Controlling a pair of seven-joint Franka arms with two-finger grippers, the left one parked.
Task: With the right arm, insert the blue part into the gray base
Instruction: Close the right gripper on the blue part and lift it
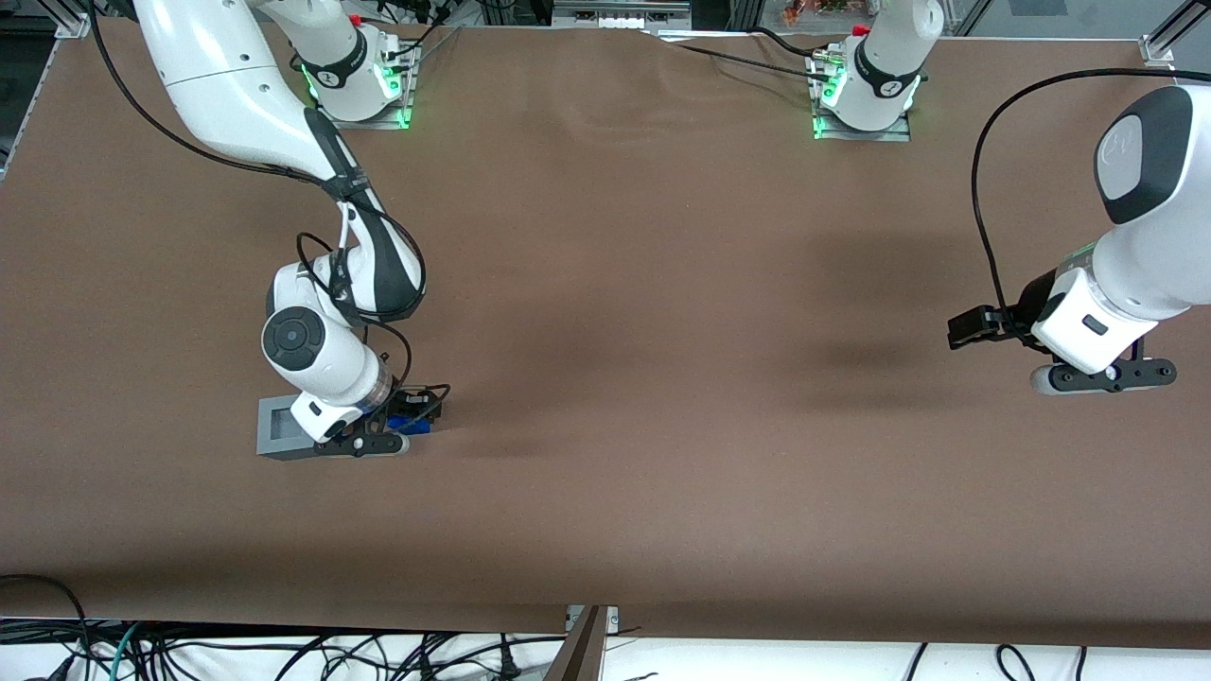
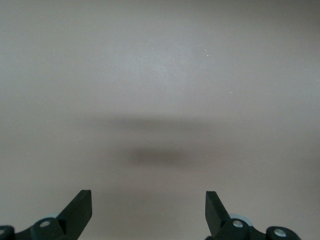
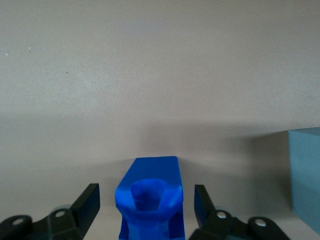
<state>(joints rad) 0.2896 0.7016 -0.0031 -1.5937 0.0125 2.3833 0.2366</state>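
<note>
The blue part point(image 1: 411, 426) lies on the brown table right beside the gray base point(image 1: 280, 430), on the base's side toward the parked arm's end. My right gripper point(image 1: 417, 413) is low over the blue part. In the right wrist view the blue part point(image 3: 149, 200) sits between the two black fingers point(image 3: 89, 200), with a gap on each side. The gripper point(image 3: 146, 194) is open and touches nothing. One wall of the gray base point(image 3: 305, 175) shows close by. In the front view my wrist hides part of the base's top recess.
The brown table point(image 1: 662, 331) stretches toward the parked arm point(image 1: 1116, 284) at its end. Two arm mounts point(image 1: 364, 85) stand at the table's edge farthest from the front camera. Loose cables point(image 1: 284, 653) hang below the nearest edge.
</note>
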